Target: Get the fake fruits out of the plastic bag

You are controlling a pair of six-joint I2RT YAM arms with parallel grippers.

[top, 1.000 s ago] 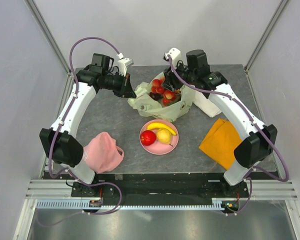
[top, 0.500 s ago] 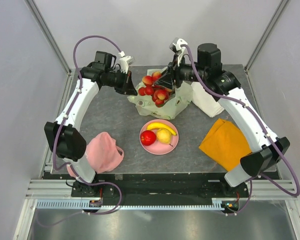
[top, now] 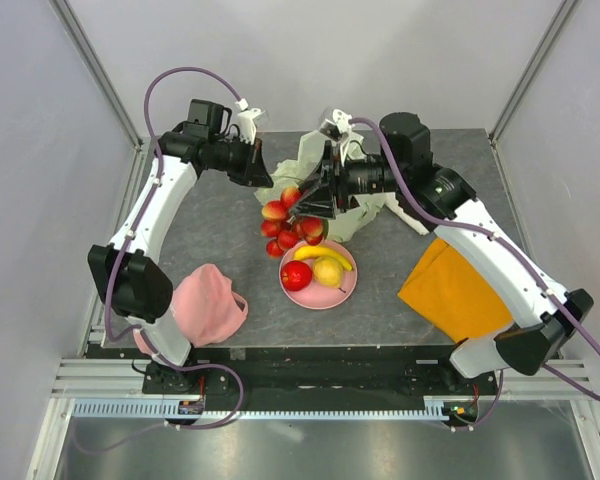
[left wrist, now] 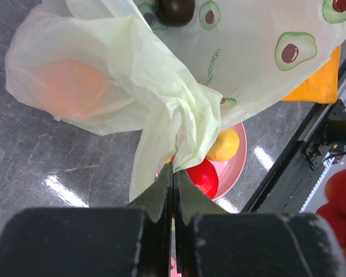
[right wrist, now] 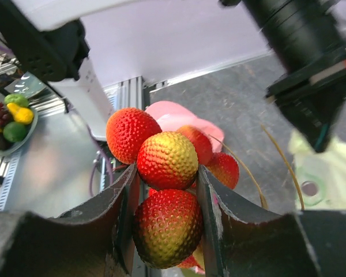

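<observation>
**Surface and enclosure.** A dark grey speckled table (top: 220, 250) is carrying the work. Pale walls (top: 40, 150) are closing it in on three sides, with aluminium posts (top: 95, 75) running up the far corners.

**Landmark.** The pink plate (top: 325, 302) is sitting near the middle of the table. All positions below refer to it.

**On the plate.** A red apple (top: 296, 275), a banana (top: 323, 254) and a yellow fruit (top: 327, 271) are lying on the plate, touching one another.

**Task items.**
- The plastic bag (top: 358, 222) is sitting just beyond the plate's far rim. An orange (left wrist: 75, 89) is showing through its film. A dark plum (left wrist: 175, 10) is showing at the bag's far side; whether it is inside cannot be told.
- The berry cluster (top: 288, 225) is hanging over the plate's far-left rim, clear of the bag.

**Grippers.**
- The left gripper (top: 263, 172) is working beyond the plate, to its far left. Its jaws are pressing fully together on a gathered fold of the bag.
- The right gripper (top: 310, 205) is hovering above the plate's far rim. Its jaws are standing partly apart, clamping the berry cluster between them.

**Surroundings.**
- A pink cloth (top: 208, 305) is lying left of the plate, well apart.
- An orange cloth (top: 455, 290) is lying right of the plate.
- A white cloth (top: 412, 212) is lying to the far right.

**Obstructions.** The right arm is crossing over the white cloth and part of the bag. In the left wrist view, the hanging bag is covering part of the plate.
</observation>
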